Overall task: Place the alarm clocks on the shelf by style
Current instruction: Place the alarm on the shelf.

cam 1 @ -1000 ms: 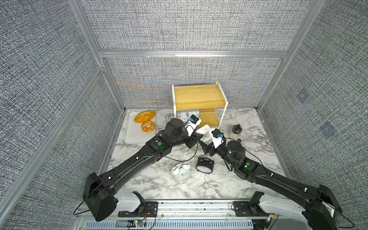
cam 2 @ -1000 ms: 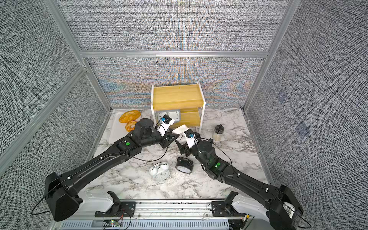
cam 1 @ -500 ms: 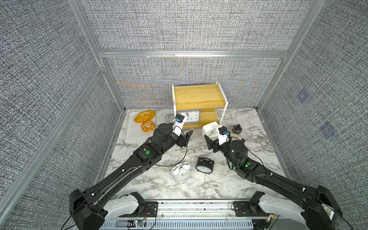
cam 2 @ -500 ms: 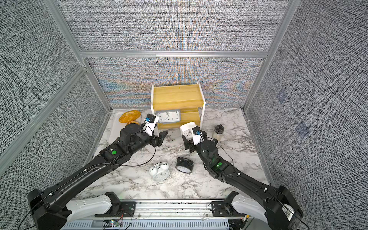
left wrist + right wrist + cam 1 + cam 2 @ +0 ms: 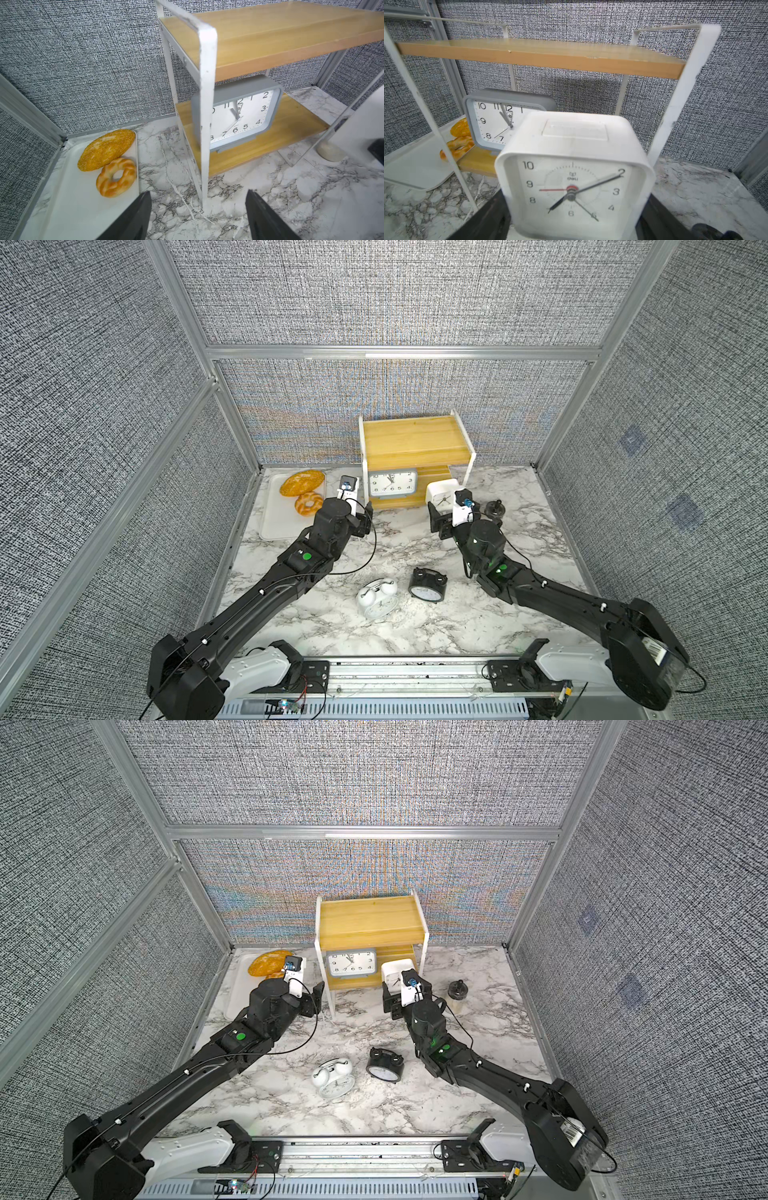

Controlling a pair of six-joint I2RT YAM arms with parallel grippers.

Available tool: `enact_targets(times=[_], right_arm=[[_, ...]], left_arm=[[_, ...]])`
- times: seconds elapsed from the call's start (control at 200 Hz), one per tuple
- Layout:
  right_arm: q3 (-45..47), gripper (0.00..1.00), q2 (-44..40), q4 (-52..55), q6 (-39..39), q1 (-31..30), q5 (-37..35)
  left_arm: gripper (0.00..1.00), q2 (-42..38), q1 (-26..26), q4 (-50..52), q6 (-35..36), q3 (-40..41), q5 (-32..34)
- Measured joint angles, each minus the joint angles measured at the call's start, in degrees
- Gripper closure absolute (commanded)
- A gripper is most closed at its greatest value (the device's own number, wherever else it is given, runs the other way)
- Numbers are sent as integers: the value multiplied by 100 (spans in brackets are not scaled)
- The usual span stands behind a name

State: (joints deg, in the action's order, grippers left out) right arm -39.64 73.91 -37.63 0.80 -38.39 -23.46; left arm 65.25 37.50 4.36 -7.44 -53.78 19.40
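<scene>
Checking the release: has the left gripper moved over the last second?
Yes. The left gripper, then in front of the shelf beside the small white clock, has moved to the left; it is open, and the grey-blue clock stands on the shelf's lower board.

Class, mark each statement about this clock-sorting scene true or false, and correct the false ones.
1. The grey rectangular clock stands on the lower board of the shelf. True.
2. A clock stands on the shelf's top board. False: no clock is on it.
3. The left tool grips the white twin-bell clock. False: the left tool is open and holds nothing; that clock lies on the marble tabletop.
4. The right tool holds the small white square clock. True.
5. The black twin-bell clock lies on the marble tabletop beside the white twin-bell clock. True.
</scene>
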Motion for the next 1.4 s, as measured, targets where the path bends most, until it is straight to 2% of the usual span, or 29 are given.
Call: enact_targets(times=[0.305,0.706,1.396], right_arm=[[-455,34,704,-125,-63,260,-15],[-931,34,1394,-197,-151,442,105],[-1008,35,1823,-223,-319,597,57]], left_arm=[[24,-245,-203,-125,361,308,-122],[23,-367,-278,17,719,299,-306],[23,-494,-323,138,850,297,-350]])
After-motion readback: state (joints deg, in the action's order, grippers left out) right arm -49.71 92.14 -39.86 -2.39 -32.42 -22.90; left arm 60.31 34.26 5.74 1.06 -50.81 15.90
